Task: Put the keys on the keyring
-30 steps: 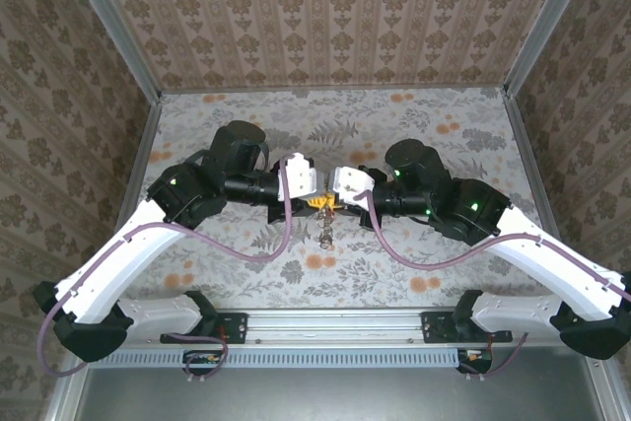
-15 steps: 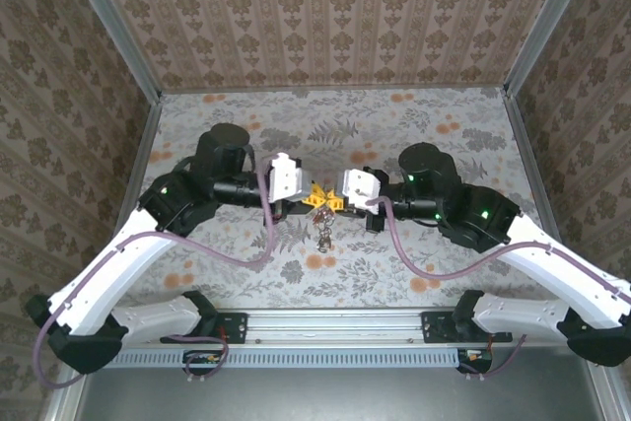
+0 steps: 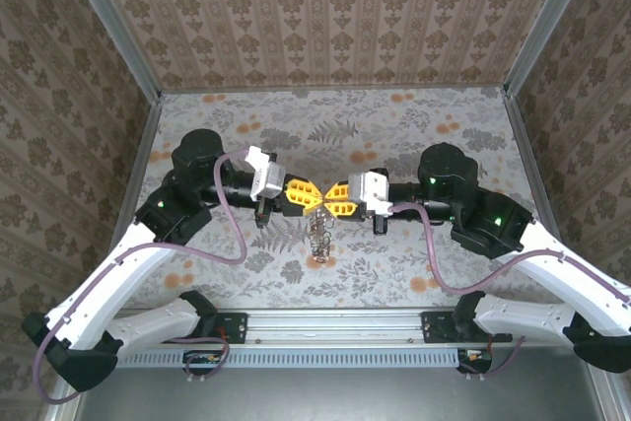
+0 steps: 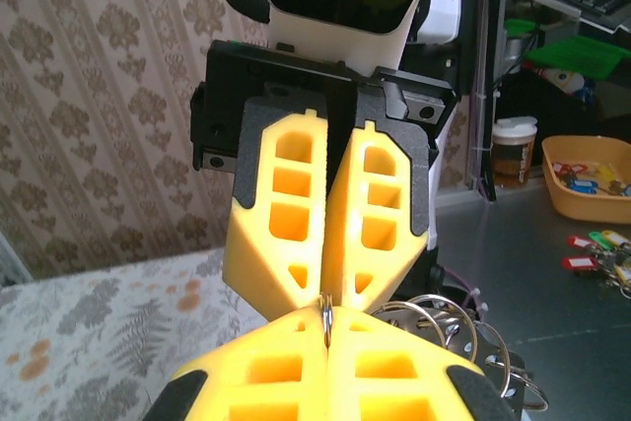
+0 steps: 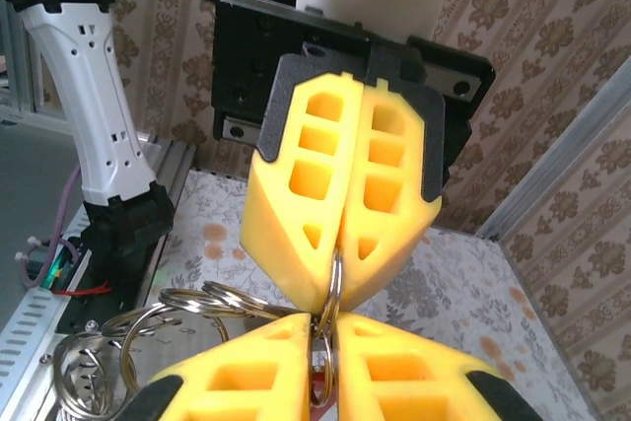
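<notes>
Where left gripper (image 3: 310,198) meets right gripper (image 3: 328,198), looped silvery wire keyring (image 3: 318,234) hangs.

Top view: hanging keyring (image 3: 318,234) bunch visible below the grippers. Right wrist: right gripper (image 5: 323,330) cut off at bottom edge, red piece (image 5: 316,389) mostly hidden between jaws.

My gripper (image 5: 323,334) is closing on a thin steel keyring (image 5: 331,309), tip to tip with the left gripper (image 5: 338,271) clamped on it; split rings (image 5: 192,305) dangle lower left.
</notes>
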You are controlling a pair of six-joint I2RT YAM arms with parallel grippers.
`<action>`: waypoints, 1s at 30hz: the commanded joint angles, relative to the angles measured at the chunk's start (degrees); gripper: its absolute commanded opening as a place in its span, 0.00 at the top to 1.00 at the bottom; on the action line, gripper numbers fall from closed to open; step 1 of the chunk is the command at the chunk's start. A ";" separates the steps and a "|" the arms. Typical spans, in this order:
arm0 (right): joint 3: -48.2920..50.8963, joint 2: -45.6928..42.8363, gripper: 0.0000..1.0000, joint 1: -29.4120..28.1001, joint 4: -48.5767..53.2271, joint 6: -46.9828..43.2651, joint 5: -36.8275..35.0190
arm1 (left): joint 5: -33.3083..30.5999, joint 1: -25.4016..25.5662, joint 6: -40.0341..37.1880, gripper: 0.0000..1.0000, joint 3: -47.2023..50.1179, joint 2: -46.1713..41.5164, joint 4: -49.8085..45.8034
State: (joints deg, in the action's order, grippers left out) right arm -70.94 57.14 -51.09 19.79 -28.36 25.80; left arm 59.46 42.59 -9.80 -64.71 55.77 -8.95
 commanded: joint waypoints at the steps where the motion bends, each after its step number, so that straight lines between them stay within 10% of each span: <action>1: 0.80 -0.52 0.86 0.11 -1.66 0.35 1.62 | 4.34 -0.37 8.13 1.00 2.19 -1.23 14.62; 7: 0.89 -0.92 1.00 0.17 -2.38 0.29 0.47 | 3.26 -0.34 12.37 1.00 4.23 -0.92 20.54; 17: -3.12 1.63 1.00 0.20 3.68 -0.45 -9.86 | -22.28 7.05 -18.84 0.82 -16.99 7.26 -32.50; 30: -3.80 4.06 1.00 0.21 5.09 -1.25 -12.09 | -27.91 8.99 -21.44 0.82 -19.31 9.88 -36.29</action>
State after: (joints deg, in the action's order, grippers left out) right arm -72.69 60.88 -50.76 27.97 -28.62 15.11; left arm 31.31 50.48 -29.19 -82.63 65.06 -42.85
